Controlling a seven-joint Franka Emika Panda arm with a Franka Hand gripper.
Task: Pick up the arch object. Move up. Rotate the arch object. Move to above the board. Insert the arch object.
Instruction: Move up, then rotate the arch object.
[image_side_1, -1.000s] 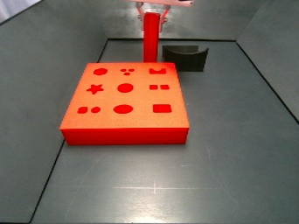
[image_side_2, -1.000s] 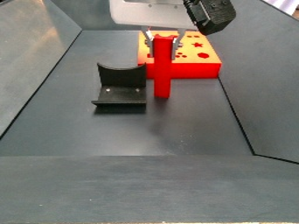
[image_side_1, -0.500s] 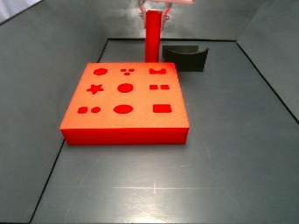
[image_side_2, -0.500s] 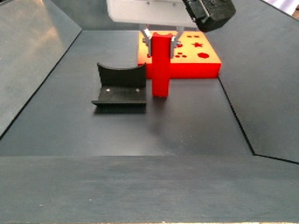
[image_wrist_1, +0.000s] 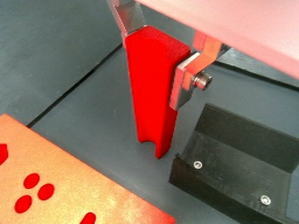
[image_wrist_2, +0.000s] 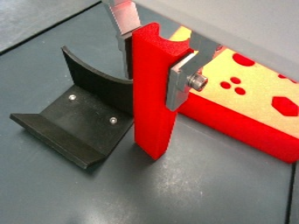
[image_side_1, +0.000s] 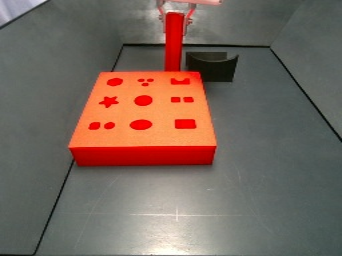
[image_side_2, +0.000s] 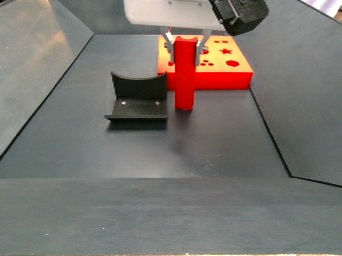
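The arch object (image_wrist_2: 155, 109) is a tall bright-red bar standing upright, with a notch in its upper end. My gripper (image_wrist_2: 152, 57) is shut on its upper part, a silver finger (image_wrist_2: 177, 83) pressed flat on each side. The same grasp shows in a wrist view at the gripper (image_wrist_1: 156, 52) and the arch object (image_wrist_1: 149, 87). In both side views the arch object (image_side_1: 174, 45) (image_side_2: 185, 75) hangs under the gripper (image_side_1: 177, 12) (image_side_2: 185, 42) by the board's edge, its lower end close to the floor. The board (image_side_1: 144, 115) (image_side_2: 227, 65) is an orange-red slab with darker shape-holes.
A squat dark grey block with an arched hollow (image_side_1: 214, 65) (image_side_2: 136, 98) (image_wrist_2: 76, 114) (image_wrist_1: 239, 166) lies on the floor right beside the bar. Grey walls (image_side_1: 67, 40) slope up around the dark floor.
The gripper and the red bar have stayed in place. The board and the dark block have not moved.
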